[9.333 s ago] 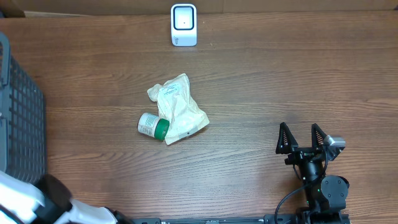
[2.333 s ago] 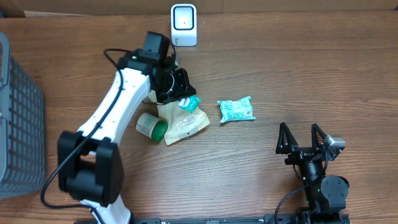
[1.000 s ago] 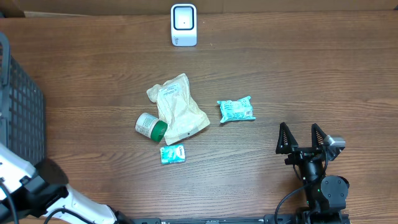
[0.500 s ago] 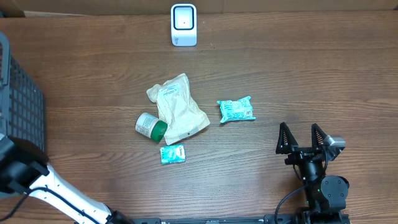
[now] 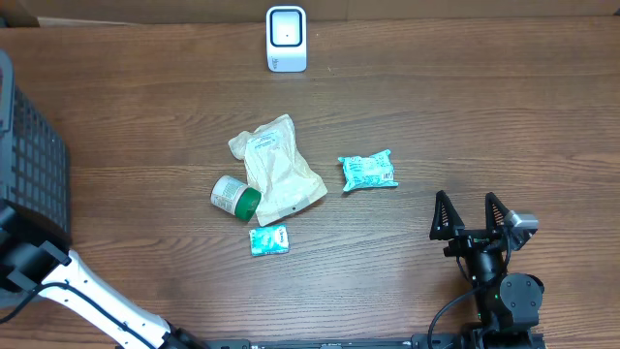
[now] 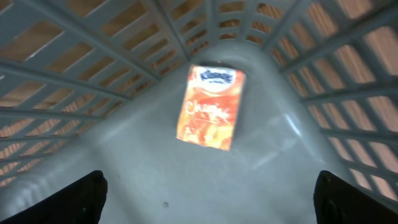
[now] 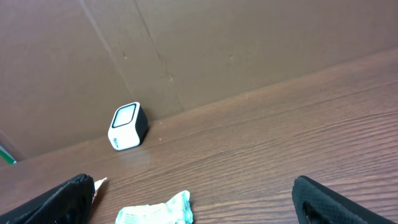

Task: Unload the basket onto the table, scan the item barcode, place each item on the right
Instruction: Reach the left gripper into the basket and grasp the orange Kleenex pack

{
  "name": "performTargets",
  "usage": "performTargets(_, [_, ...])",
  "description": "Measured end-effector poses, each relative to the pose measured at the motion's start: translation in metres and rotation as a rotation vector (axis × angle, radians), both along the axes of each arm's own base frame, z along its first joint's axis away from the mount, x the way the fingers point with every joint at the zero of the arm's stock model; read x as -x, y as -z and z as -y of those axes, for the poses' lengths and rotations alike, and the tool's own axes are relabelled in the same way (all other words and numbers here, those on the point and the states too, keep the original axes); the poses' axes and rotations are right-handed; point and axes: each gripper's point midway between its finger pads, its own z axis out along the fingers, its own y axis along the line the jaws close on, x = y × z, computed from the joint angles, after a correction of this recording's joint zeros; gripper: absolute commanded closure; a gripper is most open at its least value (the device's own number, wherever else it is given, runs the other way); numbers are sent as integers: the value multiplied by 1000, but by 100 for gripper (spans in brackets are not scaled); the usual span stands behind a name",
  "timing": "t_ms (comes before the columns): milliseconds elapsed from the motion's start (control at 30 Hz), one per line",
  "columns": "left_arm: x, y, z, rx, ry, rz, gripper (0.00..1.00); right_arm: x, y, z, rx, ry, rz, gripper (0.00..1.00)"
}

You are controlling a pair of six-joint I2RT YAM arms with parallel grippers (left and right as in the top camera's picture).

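Ahead of the left pincer, an orange-and-white printed packet is showing against the pale grey, lattice-patterned basket.

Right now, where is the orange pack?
The pack lies on the floor of the grey basket, seen in the left wrist view; overhead, the basket stands at the left edge of the table.

Soft light is falling across the table, leaving faint shadows. Blur is softening the orange packet; dull glare is showing on the basket floor.
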Motion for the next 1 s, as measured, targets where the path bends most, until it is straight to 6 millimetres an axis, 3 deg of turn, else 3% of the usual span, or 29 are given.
performTargets(133, [-1, 19, -12, -19, 1, -36, 16, 0, 0, 0, 0, -1, 0, 0])
performTargets(267, [0, 54, -13, 21, 10, -95, 34, 0, 0, 0, 0, 0, 0, 0])
performTargets(367, [5, 74, -8, 62, 7, -135, 32, 0, 0, 0, 0, 0, 0, 0])
performTargets(500, [6, 75, -10, 62, -2, -132, 24, 0, 0, 0, 0, -1, 0, 0])
performTargets(733, [1, 71, -21, 19, 38, -122, 27, 0, 0, 0, 0, 0, 0, 0])
performTargets(833, [3, 72, -19, 28, 57, -134, 32, 0, 0, 0, 0, 0, 0, 0])
performTargets(1000, [2, 75, -13, 63, 80, -127, 29, 0, 0, 0, 0, 0, 0, 0])
